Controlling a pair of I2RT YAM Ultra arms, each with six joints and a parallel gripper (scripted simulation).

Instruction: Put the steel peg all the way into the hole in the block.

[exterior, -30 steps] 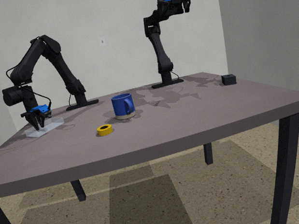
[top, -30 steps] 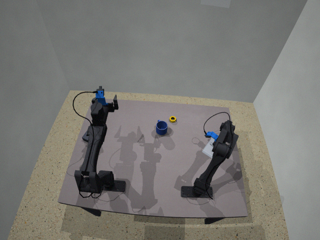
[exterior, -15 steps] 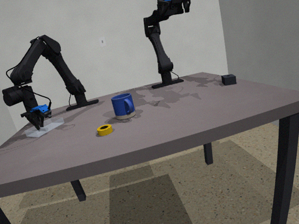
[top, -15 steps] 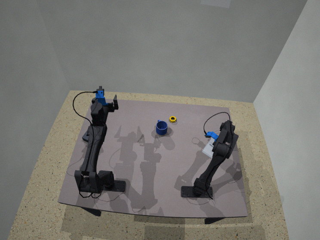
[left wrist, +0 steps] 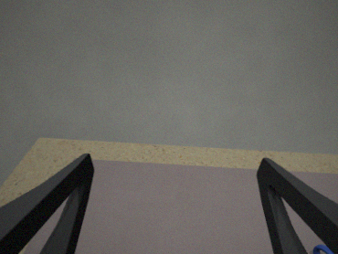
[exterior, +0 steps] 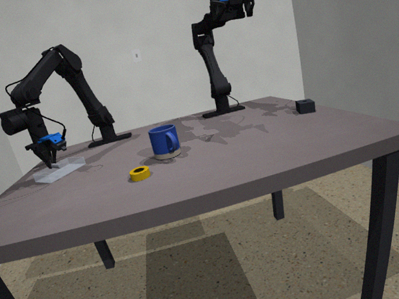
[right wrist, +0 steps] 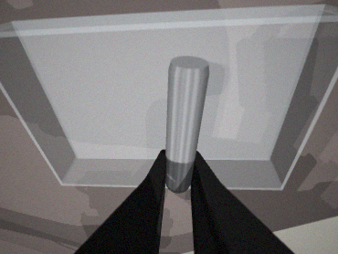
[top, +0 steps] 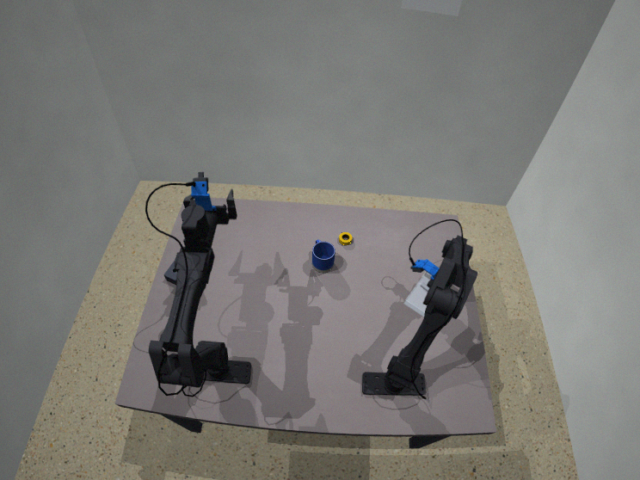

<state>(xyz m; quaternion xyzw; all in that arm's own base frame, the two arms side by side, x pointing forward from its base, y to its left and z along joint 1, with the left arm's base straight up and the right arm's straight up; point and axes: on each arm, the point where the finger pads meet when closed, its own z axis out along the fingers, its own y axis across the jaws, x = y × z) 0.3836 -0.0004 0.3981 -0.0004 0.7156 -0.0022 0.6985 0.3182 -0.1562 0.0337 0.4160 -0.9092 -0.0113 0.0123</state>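
The steel peg (right wrist: 186, 110) lies in the clear tray (right wrist: 160, 19) (exterior: 45, 179) (top: 414, 304). My right gripper (right wrist: 179, 157) (exterior: 52, 165) is shut on the peg, with a fingertip on each side near its darker end. The peg's other end points away from the fingers over the tray floor. The dark block (exterior: 305, 106) (top: 170, 275) stands on the table with its hole facing up; in the top view my left arm partly covers it. My left gripper (left wrist: 175, 164) is wide open and empty, high above the table, far from the peg.
A blue mug (top: 323, 258) (exterior: 159, 143) (left wrist: 323, 249) stands near the middle of the table, between the tray and the block. A yellow ring (top: 341, 241) (exterior: 140, 176) lies beside it. The tray's low walls surround the right fingertips. The block is near a side edge of the table.
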